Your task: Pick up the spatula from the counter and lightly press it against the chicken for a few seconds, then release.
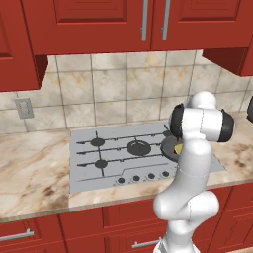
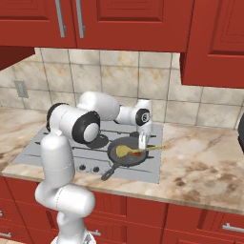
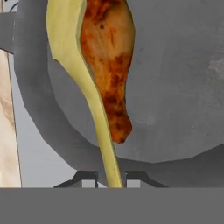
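1. The tool is closed on the handle of the spatula, which runs up between its two dark fingertips in the hand view.
2. In the right base view the tool points down over the far right rim of the pan. It grips the yellow spatula partway along the handle.
3. The spatula's broad head lies inside the pan, and its handle end reaches right, past the rim, towards the worktop.
4. The chicken, a browned drumstick, lies on the grey pan floor. The spatula's head rests along one side of it, touching it.
5. The pan sits on the near right part of the stove, with its dark handle pointing to the near left.
6. The stove is set into the marbled worktop, below red cabinets and a tiled wall.
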You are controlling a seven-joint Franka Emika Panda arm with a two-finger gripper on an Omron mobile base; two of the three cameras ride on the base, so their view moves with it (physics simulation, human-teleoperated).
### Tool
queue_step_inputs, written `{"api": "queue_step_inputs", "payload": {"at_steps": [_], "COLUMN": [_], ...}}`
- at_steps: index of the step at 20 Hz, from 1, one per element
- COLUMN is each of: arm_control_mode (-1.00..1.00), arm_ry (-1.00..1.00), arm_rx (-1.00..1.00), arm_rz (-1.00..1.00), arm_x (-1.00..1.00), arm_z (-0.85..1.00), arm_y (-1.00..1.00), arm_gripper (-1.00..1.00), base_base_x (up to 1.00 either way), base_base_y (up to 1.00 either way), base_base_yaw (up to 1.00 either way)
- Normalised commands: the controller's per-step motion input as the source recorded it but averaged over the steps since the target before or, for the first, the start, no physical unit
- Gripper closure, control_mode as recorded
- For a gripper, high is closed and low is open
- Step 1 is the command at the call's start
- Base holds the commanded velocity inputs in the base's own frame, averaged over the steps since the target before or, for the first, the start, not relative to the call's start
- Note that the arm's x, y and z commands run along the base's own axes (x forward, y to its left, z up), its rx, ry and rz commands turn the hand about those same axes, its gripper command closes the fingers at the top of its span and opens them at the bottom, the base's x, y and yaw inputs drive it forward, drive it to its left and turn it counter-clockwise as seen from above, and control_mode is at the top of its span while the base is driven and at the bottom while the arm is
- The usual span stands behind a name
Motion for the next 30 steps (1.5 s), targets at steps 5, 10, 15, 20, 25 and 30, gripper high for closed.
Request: {"api": "queue_step_inputs", "payload": {"at_steps": [5, 10, 15, 20, 25, 30], "arm_control_mode": [-1.00, -1.00, -1.00, -1.00, -1.00, -1.00], "arm_ry": [0.00, 0.00, 0.00, 0.00, -0.01, -0.08], "arm_rx": [0.00, 0.00, 0.00, 0.00, 0.01, 0.04], "arm_rz": [0.00, 0.00, 0.00, 0.00, 0.00, 0.01], "arm_x": [0.00, 0.00, 0.00, 0.00, -0.03, -0.22], "arm_z": [-0.02, -0.01, -0.01, -0.01, 0.00, 0.17], "arm_y": [-0.05, -0.02, 0.00, 0.00, -0.01, -0.04], "arm_gripper": [1.00, 1.00, 1.00, 1.00, 1.00, 1.00], "base_base_x": [0.00, 0.00, 0.00, 0.00, 0.00, 0.00], "base_base_y": [0.00, 0.00, 0.00, 0.00, 0.00, 0.00], "base_base_yaw": [0.00, 0.00, 0.00, 0.00, 0.00, 0.00]}}
